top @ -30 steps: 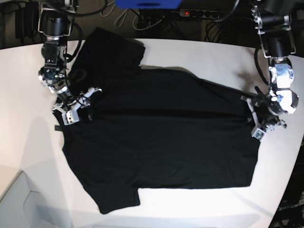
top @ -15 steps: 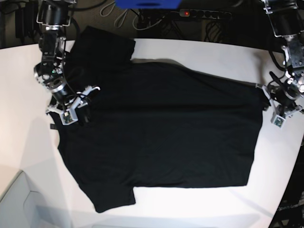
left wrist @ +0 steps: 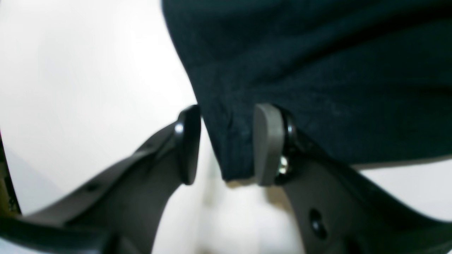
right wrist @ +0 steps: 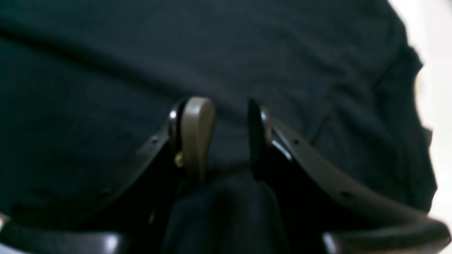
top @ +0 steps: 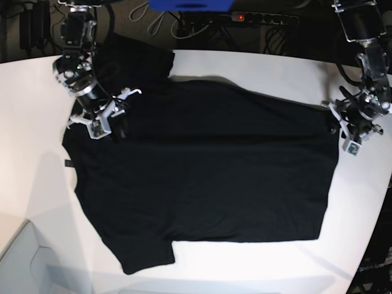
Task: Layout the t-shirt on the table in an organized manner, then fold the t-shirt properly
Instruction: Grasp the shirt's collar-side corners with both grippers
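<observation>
While the black short-sleeved cloth t-shirt [top: 202, 165] lies spread almost flat across the large white smooth table [top: 257, 67], we judge the laying-out step to be in hand, with folding not yet begun. Going left to right in the base view: the right gripper [top: 105, 117] sits at the collar and shoulder end, and in its wrist view its fingers [right wrist: 196, 134] stand a narrow way apart with the dark cloth lying below them, so it is not pinching the shirt. The body of the shirt fills the middle, one sleeve reaching to the far table edge and the other toward the near edge. At the right, the left gripper [top: 350, 131] is at the hem corner; in its wrist view the corner lies on the table below its part-open fingers [left wrist: 268, 144], touching neither, and it is not clamped. The shirt's long axis runs left to right, collar left, hem right. Next, we expect the empty grippers to go to the shirt's far edge to grasp it.
</observation>
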`<move>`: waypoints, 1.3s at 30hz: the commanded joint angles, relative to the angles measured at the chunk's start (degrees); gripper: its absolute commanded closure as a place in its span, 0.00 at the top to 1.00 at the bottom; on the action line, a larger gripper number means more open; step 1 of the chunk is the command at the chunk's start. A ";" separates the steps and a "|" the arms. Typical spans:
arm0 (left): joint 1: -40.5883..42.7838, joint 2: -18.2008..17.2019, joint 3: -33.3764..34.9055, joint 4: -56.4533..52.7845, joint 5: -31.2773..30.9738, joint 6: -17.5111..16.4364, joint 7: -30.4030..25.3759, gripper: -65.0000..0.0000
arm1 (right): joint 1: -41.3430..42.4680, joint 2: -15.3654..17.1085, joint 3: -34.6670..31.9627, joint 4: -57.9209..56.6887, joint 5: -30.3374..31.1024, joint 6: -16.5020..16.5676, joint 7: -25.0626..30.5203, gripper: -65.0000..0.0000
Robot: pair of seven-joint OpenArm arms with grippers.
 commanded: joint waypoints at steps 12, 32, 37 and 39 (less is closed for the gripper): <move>-0.92 0.68 -0.29 0.35 -0.72 0.27 -1.15 0.37 | -0.51 -0.46 0.08 1.51 1.05 -0.16 1.89 0.32; 0.13 4.55 -1.08 0.97 -0.72 0.27 -1.07 0.00 | -9.83 0.86 2.02 4.32 1.05 -0.08 1.89 0.77; -0.04 5.60 -4.60 2.81 -2.48 0.27 -1.07 0.00 | -9.21 -3.01 10.90 4.15 1.14 -0.08 1.89 0.77; 0.04 5.52 -4.77 4.13 -5.46 0.27 -1.07 0.00 | -9.13 -3.72 12.92 4.15 1.14 -0.08 1.89 0.77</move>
